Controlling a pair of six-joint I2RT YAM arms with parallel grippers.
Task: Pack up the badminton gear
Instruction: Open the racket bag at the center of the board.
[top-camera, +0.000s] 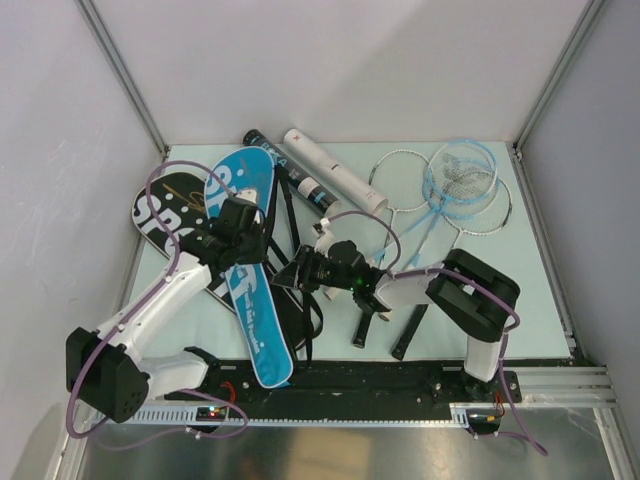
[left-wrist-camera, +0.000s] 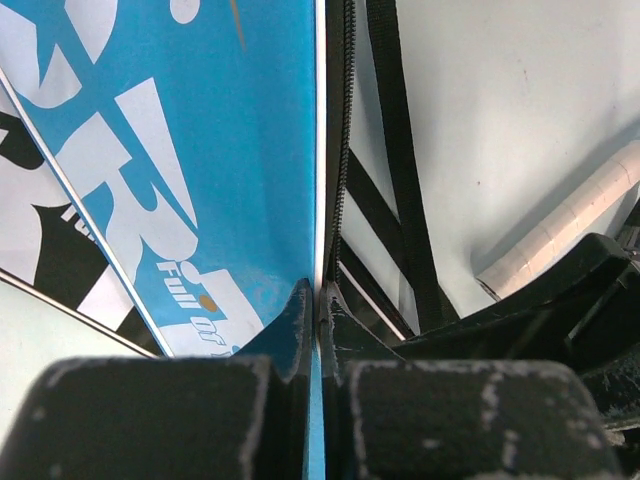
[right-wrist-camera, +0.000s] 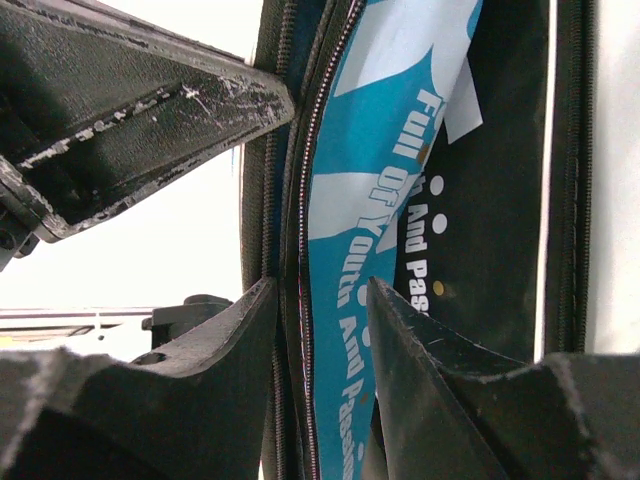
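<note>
Left hand: clamped tight on blue SPORT bag edge
Right hand: jaws parted, straddling that bag's zipper flap

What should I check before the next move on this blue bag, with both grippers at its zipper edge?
1. Left gripper clamped on the blue bag edge: ok.
2. Right gripper gripping that edge: not ok, its jaws stand apart around it.
3. Bag opened wide enough for a racket: cannot tell.
4. Rackets free of both arms: not ok, the right arm reaches across over their shafts.
5. Black strap clear of the edge: not ok, it runs right alongside.
</note>
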